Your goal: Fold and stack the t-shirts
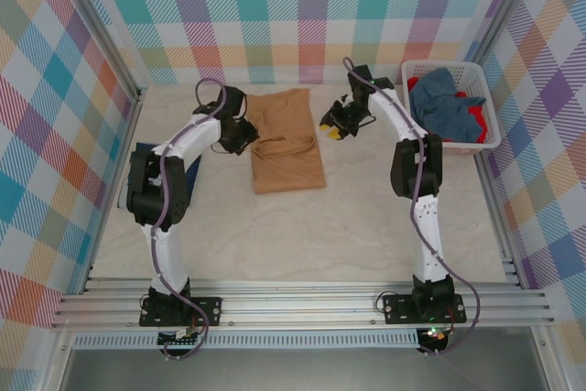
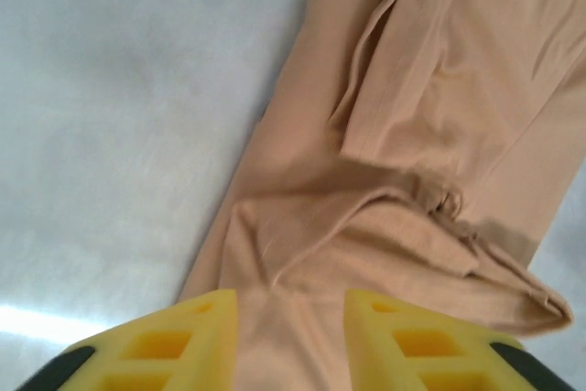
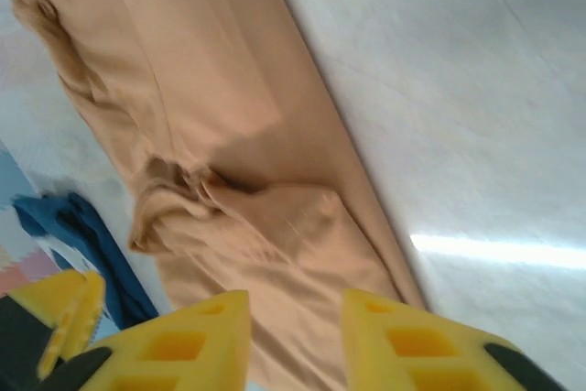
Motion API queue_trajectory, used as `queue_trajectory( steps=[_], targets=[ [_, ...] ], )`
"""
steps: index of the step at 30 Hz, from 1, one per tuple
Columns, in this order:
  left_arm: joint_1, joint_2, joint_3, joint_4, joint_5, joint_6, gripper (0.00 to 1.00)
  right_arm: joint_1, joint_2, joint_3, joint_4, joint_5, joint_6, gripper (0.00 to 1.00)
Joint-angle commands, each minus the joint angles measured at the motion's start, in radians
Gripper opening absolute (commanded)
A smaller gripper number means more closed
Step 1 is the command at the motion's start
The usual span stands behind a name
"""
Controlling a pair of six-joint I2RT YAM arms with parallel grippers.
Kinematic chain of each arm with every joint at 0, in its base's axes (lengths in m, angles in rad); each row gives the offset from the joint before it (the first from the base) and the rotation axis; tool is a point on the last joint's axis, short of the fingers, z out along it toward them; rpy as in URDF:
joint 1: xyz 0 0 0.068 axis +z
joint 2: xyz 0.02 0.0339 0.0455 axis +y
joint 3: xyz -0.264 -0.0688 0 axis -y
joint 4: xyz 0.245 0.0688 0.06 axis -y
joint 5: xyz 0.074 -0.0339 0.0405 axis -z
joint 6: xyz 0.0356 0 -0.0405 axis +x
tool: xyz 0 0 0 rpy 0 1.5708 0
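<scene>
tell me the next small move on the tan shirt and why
Probably close both on its bunched middle, to pull it flat: the tan shirt lies as a long strip, bunched at its middle, and the left pincer and right pincer stand open at that middle, gripping nothing.

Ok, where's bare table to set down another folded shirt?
The bare table between the tan shirt and the arm bases is free. The back is crowded: left gripper and right gripper flank the shirt, basket at the right.
</scene>
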Motion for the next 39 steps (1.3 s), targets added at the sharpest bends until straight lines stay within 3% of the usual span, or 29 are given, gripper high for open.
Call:
queue_trajectory(
  steps=[1, 3, 5, 19, 35, 39],
  targets=[
    [0.003, -0.072, -0.096, 0.016, 0.085, -0.02, 0.19, 0.039, -0.119, -0.147, 0.057, -0.013, -0.043, 0.16],
    [-0.003, -0.068, -0.135, 0.032, 0.102, -0.028, 0.1, 0.051, -0.127, -0.208, 0.087, -0.021, -0.031, 0.08],
    [-0.003, -0.044, -0.147, 0.043, 0.114, -0.035, 0.07, 0.062, -0.109, -0.231, 0.115, -0.041, -0.011, 0.05],
    [0.01, 0.184, 0.12, -0.057, 0.078, 0.025, 0.05, 0.064, 0.119, 0.052, 0.02, -0.04, -0.004, 0.02],
    [0.096, 0.319, 0.354, -0.128, 0.02, 0.011, 0.05, 0.012, 0.273, 0.262, 0.196, -0.137, 0.146, 0.13],
    [0.099, 0.281, 0.371, -0.141, 0.014, 0.03, 0.14, 0.007, 0.2, 0.238, 0.163, -0.096, 0.086, 0.22]
  ],
)
